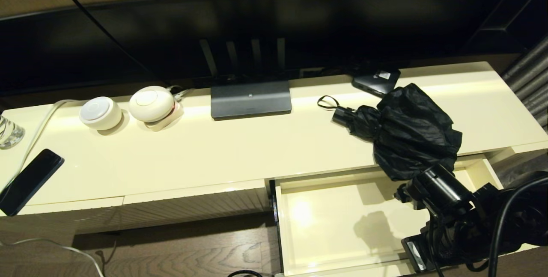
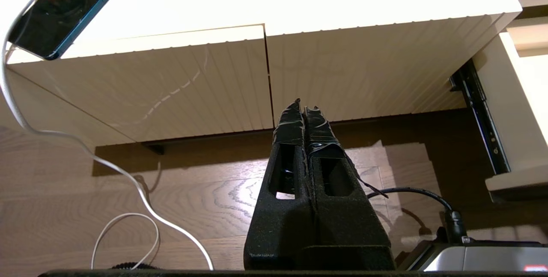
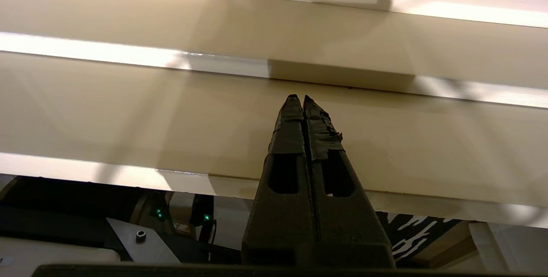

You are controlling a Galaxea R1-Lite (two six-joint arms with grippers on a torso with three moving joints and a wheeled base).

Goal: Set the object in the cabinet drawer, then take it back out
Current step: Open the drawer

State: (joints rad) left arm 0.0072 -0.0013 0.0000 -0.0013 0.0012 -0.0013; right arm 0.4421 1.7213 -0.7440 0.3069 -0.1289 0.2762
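Observation:
The black umbrella (image 1: 411, 131) lies on the cream cabinet top, its bunched canopy overhanging the front edge above the drawer. Its short handle (image 1: 342, 115) and wrist loop (image 1: 326, 102) point left. The cabinet drawer (image 1: 325, 242) is pulled out and holds nothing that I can see. My right arm (image 1: 445, 200) hangs over the drawer's right part, just below the canopy. The right gripper (image 3: 301, 97) is shut and empty, pointing at the drawer's cream inside (image 3: 128, 110). My left gripper (image 2: 302, 102) is shut and empty, low above the wooden floor before the ribbed panels.
A flat black phone (image 1: 28, 180) lies at the cabinet top's left end, with a white cable beside it. At the back stand two white round devices (image 1: 100, 113), a dark router (image 1: 250, 97) and a small black box with a white label (image 1: 376, 80). Left of the drawer is a ribbed panel (image 1: 192, 208).

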